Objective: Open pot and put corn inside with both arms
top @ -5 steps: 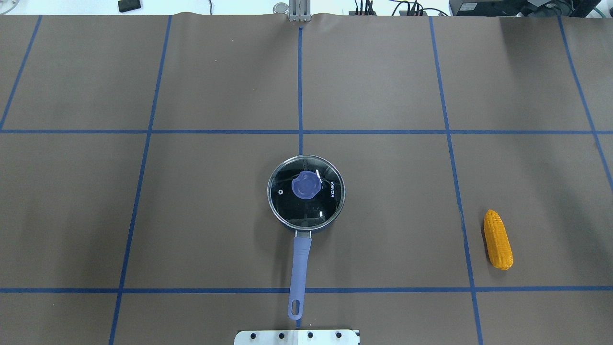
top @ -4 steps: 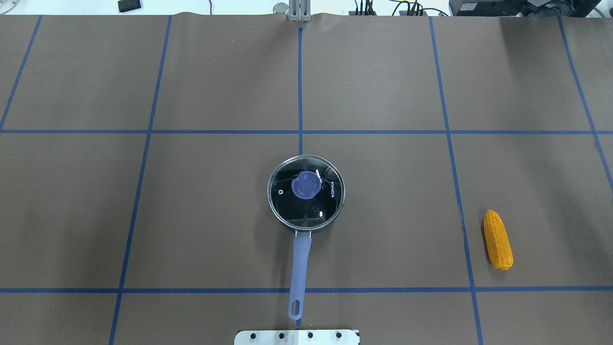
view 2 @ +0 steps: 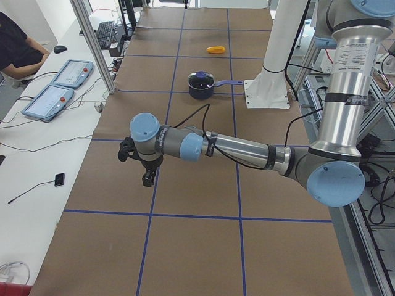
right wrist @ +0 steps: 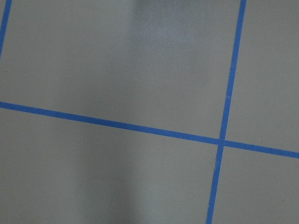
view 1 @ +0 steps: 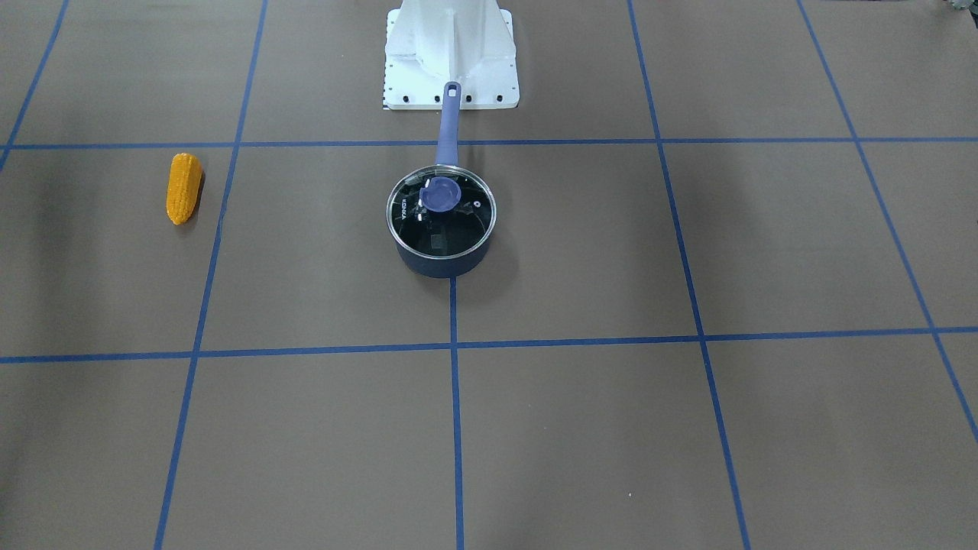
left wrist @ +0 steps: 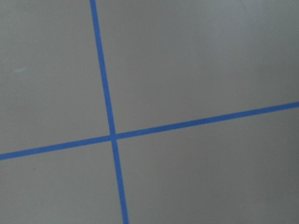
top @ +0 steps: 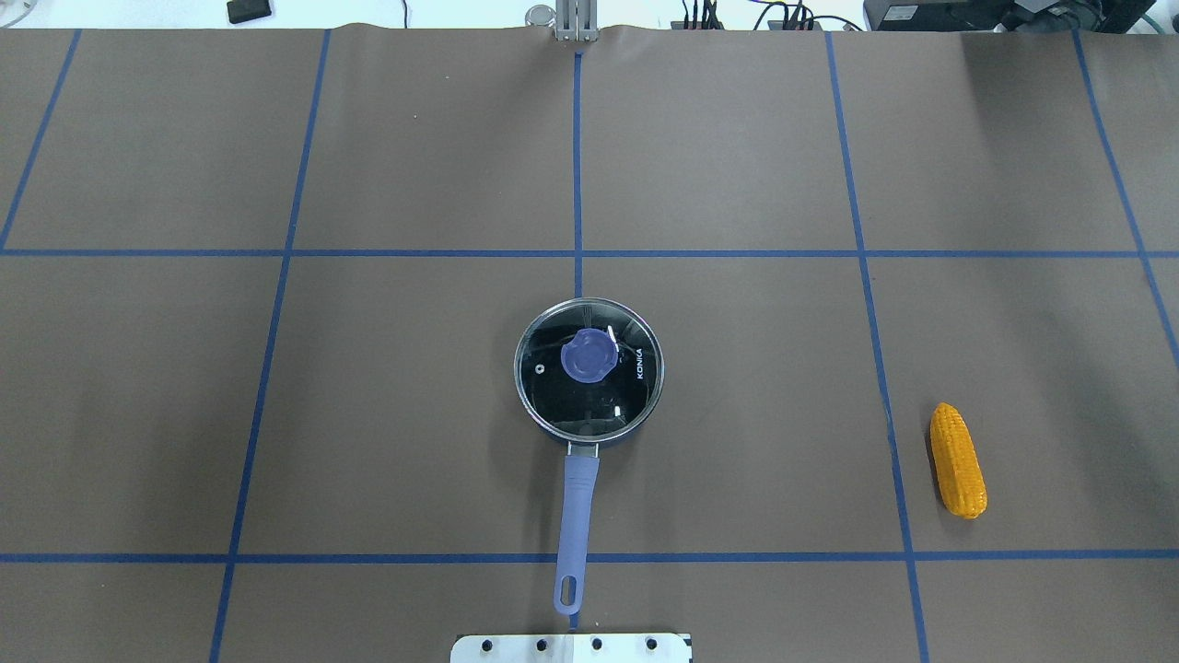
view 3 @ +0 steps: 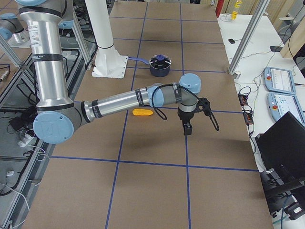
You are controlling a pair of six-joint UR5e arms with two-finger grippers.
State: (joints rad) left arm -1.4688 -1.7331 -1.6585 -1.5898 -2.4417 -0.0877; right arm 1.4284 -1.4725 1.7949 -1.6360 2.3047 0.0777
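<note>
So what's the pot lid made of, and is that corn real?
The lid looks like clear glass with a metal rim: see-through and glinting. Its knob looks like matte purple plastic. The corn is probably plastic: evenly orange, slightly shiny.

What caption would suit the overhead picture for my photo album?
Pot with its glass lid on, centred on the brown table, corn lying apart to its right.

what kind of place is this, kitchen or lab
Most likely a robotics lab workcell, not a kitchen: a brown table gridded with blue tape, a jointed left arm and right arm, and control pendants on a side desk by an operator.
</note>
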